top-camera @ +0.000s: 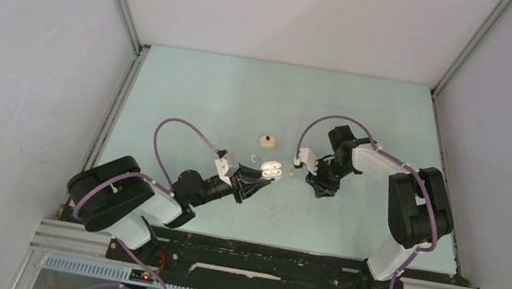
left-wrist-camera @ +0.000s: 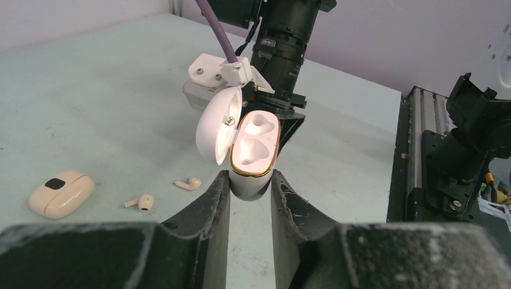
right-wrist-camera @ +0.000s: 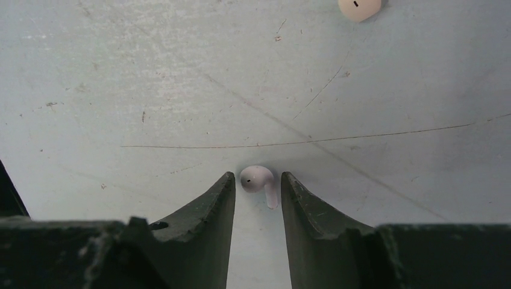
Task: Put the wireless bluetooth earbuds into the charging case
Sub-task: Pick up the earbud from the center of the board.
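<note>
Right gripper [right-wrist-camera: 258, 176] | white earbud [right-wrist-camera: 255, 179] lies between jaws | on table [right-wrist-camera: 120, 90]

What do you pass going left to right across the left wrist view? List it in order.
closed beige case → first earbud → second earbud → open white charging case

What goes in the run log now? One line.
left claw: shut on open white case, slots empty | right claw: around white earbud, grip unclear | table: tan case, two loose earbuds
</note>
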Robot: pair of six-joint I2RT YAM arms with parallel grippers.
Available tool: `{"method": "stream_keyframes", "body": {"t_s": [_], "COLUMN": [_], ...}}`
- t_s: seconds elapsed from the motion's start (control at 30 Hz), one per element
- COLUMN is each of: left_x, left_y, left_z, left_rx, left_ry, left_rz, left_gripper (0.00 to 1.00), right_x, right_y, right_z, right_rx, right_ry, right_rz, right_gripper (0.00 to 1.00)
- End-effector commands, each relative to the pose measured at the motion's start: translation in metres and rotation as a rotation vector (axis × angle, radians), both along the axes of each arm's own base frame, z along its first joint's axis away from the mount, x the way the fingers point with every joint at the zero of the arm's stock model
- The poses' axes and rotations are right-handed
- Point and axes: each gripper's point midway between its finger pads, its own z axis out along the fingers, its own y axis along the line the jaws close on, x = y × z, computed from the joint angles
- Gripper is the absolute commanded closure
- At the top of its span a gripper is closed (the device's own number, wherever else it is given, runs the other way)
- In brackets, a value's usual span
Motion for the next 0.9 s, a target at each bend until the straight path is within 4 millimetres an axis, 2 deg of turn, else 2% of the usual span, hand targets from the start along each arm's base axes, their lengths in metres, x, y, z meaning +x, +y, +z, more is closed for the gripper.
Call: {"method": "stream_keyframes", "body": {"t_s": [0.0,0.23,0.47,0.7,0.8,0.87], "left_x": [0.001,0.001,0.001,0.001,0.002,0.002], "left_y": [-0.002,-0.002,-0.003,-0.003,-0.003,-0.004], "left_z": [0.029,0.028,0.028,0.028,0.027,0.027], "left_rx": [-0.079,-0.076,-0.077,-0.075,-0.075,-0.076], "left_ry": [-0.078,-0.075,-0.074,-0.072,-0.071,-0.066], "left_rz": [-0.01,-0.01,-0.011,-0.012,-0.012,-0.015], "left_gripper": [1.0,1.0,1.0,1.0,1.0,1.0], "right_x": [0.005,0.005,0.005,0.004,0.005,0.011], "right_y": [0.0,0.002,0.001,0.003,0.007,0.012], "right_z": [-0.005,-0.007,-0.01,-0.011,0.002,0.026], "right_rx": [-0.023,-0.032,-0.068,-0.062,-0.019,0.062], "right_ry": [-0.006,-0.002,-0.007,0.002,0.006,0.005], "right_rz": [-0.008,-0.023,-0.028,-0.047,-0.077,-0.124], "right_gripper": [0.64,0.7,0.7,0.82,0.85,0.87]}}
